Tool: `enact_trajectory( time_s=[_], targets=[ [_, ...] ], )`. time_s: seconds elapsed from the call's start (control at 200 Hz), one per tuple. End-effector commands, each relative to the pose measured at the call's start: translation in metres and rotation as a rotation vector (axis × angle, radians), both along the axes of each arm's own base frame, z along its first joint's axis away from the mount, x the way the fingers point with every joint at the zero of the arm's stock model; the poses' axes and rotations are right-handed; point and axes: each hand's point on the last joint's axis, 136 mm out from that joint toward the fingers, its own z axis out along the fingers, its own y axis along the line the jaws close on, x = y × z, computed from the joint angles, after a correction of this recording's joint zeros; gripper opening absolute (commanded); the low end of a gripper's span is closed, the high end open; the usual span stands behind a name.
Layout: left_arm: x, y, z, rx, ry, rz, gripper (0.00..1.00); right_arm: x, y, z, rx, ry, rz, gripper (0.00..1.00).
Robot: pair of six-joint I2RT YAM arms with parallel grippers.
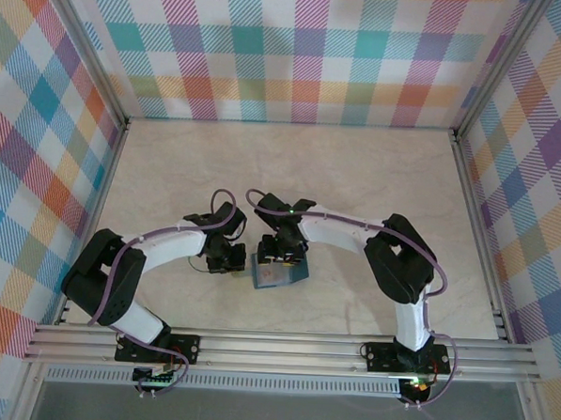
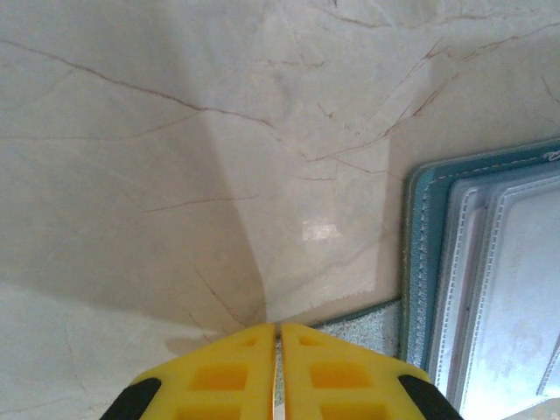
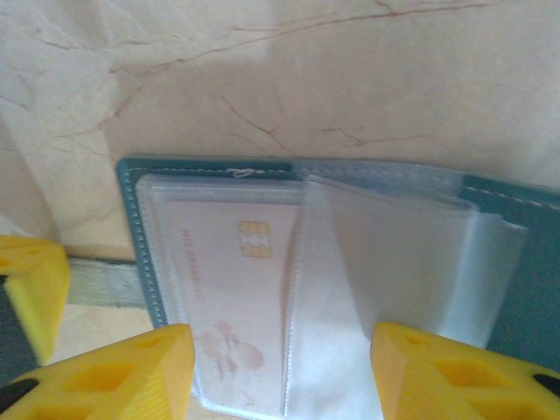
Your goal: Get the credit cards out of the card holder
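Nearest: right gripper [image 3: 280,341] spread apart over the open card holder [image 3: 516,289] (credit card [image 3: 232,280] sleeved inside); left gripper [image 2: 277,328] pinched together beside it. Around it marble-look table [image 1: 357,176], plaid walls [image 1: 308,51].

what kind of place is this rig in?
Likely a lab robot test cell: plaid-patterned walls on an aluminium frame, a marble-look tabletop, left arm and right arm bolted to a rail.

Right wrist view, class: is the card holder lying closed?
No, the card holder lies open, with its clear sleeves spread and a credit card showing inside the left one.
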Motion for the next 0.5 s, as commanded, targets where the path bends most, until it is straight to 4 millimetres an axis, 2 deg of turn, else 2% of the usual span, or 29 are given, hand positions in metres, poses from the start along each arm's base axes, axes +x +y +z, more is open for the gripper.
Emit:
enact_trajectory(
  time_s=[0.0, 0.335, 0.495],
  targets=[
    [-0.01, 0.012, -0.003, 0.048, 0.021, -0.011, 0.11, 0.0, -0.024, -0.003, -0.152, -0.025, 0.016, 0.6],
    [-0.011, 0.012, -0.006, 0.048, 0.028, -0.015, 0.11, 0.004, -0.043, 0.007, -0.252, -0.072, 0.024, 0.64],
    [-0.01, 0.011, -0.003, 0.047, 0.026, -0.018, 0.11, 0.008, -0.061, 0.011, -0.301, -0.099, 0.017, 0.64]
  ],
)
